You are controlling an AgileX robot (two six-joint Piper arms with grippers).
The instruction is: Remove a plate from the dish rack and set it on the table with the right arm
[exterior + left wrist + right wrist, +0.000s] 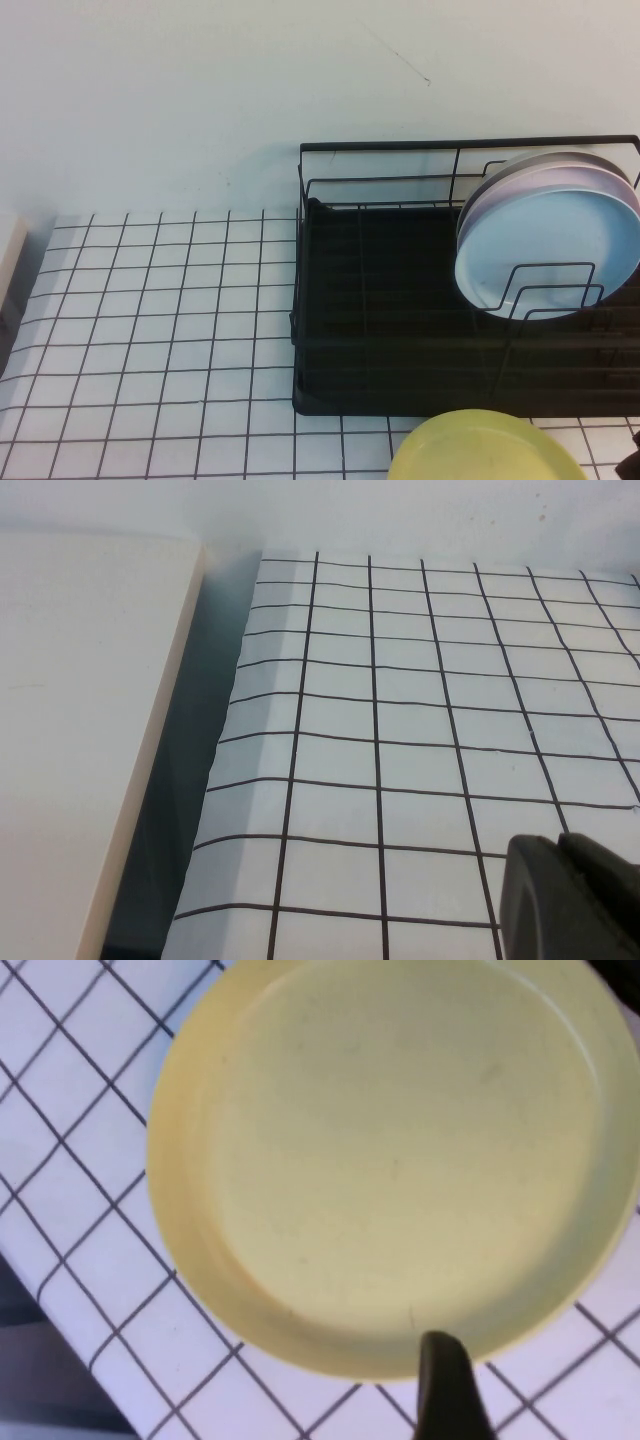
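The yellow plate (487,448) lay flat on the bench (150,330) at its near edge, just in front of the dish rack (400,330), where a blue plate (545,245) stood between the wires. The right gripper (447,1385) was at the plate's rim, on the side away from the rack; only one dark finger showed there, so I could not tell if its fingers were apart or together. The left gripper (570,900) hung over the bench's far left side, well apart from the plate, and I could not tell its fingers' state either, so the right arm was much nearer.
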